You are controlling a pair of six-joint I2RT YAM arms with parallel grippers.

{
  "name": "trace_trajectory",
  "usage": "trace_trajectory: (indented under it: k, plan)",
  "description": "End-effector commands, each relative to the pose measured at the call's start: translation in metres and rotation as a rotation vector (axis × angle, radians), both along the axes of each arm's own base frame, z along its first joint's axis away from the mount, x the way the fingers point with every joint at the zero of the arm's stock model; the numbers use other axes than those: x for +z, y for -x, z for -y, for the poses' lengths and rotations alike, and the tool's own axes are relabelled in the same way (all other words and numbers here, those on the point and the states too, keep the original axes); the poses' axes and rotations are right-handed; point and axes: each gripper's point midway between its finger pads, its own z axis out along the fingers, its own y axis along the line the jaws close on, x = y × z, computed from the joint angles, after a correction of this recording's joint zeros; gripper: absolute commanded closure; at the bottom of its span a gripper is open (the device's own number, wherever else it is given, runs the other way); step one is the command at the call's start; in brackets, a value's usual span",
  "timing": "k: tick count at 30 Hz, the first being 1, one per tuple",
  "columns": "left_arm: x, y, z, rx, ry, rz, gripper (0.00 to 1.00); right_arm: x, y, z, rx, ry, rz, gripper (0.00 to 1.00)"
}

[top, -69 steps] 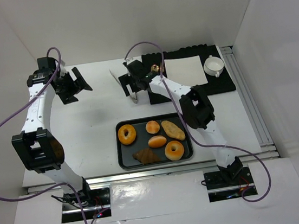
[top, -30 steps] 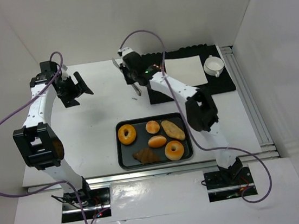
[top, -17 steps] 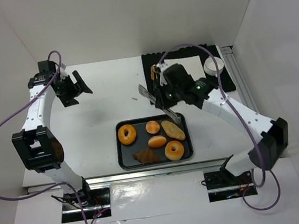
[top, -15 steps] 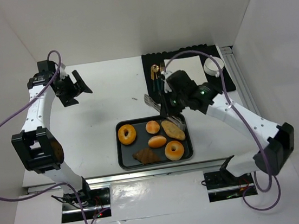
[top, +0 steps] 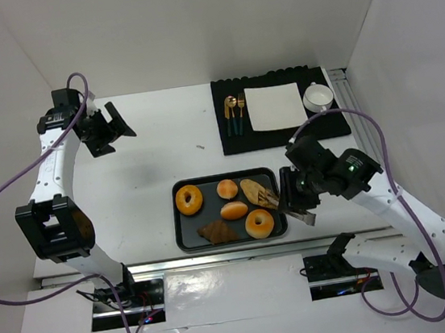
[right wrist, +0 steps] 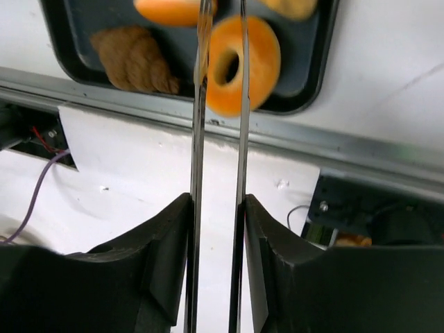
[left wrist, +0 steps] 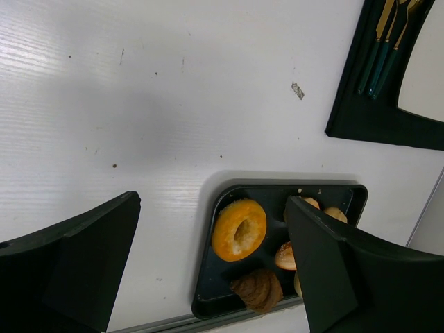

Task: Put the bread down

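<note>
Two glossy orange ring breads lie in the black tray (top: 184, 238): one bread (top: 189, 200) at its left, the other bread (top: 260, 224) at its near right. My right gripper (top: 295, 198) hovers at the tray's right edge, shut on metal tongs (right wrist: 241, 139). The tong arms stand a little apart and cross above the near-right bread (right wrist: 260, 66); their tips run out of the right wrist view. My left gripper (top: 110, 125) hangs open and empty over the far left of the table, and its view looks down on the left bread (left wrist: 238, 229).
The tray also holds two round buns (top: 227, 189), a long roll (top: 251, 190) and a brown croissant (top: 217, 232). A black mat (top: 339, 124) at the back right carries cutlery (top: 234, 115), a white napkin (top: 275, 106) and a cup (top: 319, 97). White walls enclose the table.
My right arm has swung from the far middle of the table down to the tray's right edge, carrying the tongs. The tong arms have spread slightly. The left arm has barely moved.
</note>
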Motion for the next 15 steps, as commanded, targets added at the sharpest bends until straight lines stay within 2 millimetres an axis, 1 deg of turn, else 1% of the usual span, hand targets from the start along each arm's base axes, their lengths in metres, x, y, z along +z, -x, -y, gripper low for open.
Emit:
trace_trajectory:
  k: [1, 3, 4, 6, 10, 12, 15]
  plan:
    - [0.027, -0.001, 0.002, -0.007, 0.01, 0.073, 0.01, -0.013, 0.028, 0.009, -0.069, -0.002, -0.132, 0.58]
    - [0.027, -0.001, 0.002, -0.007, 0.01, 0.073, 0.01, -0.02, 0.035, 0.01, -0.091, -0.009, -0.174, 0.56]
    - [0.027, -0.001, 0.002, -0.007, 0.01, 0.073, 0.01, -0.018, 0.036, 0.009, -0.12, -0.026, -0.177, 0.56]
    - [0.024, 0.0, 0.002, -0.007, 0.011, 0.064, 0.01, -0.016, 0.034, 0.006, -0.143, -0.056, -0.164, 0.52]
    - [0.023, 0.0, 0.0, -0.001, 0.004, 0.063, 0.01, -0.021, 0.033, 0.003, -0.166, -0.079, -0.174, 0.45]
    - [0.019, 0.001, 0.0, -0.008, 0.0, 0.055, 0.01, -0.022, 0.033, 0.002, -0.167, -0.072, -0.182, 0.45]
    - [0.019, 0.001, 0.0, -0.008, 0.0, 0.055, 0.01, -0.028, 0.035, 0.005, -0.157, -0.034, -0.201, 0.43]
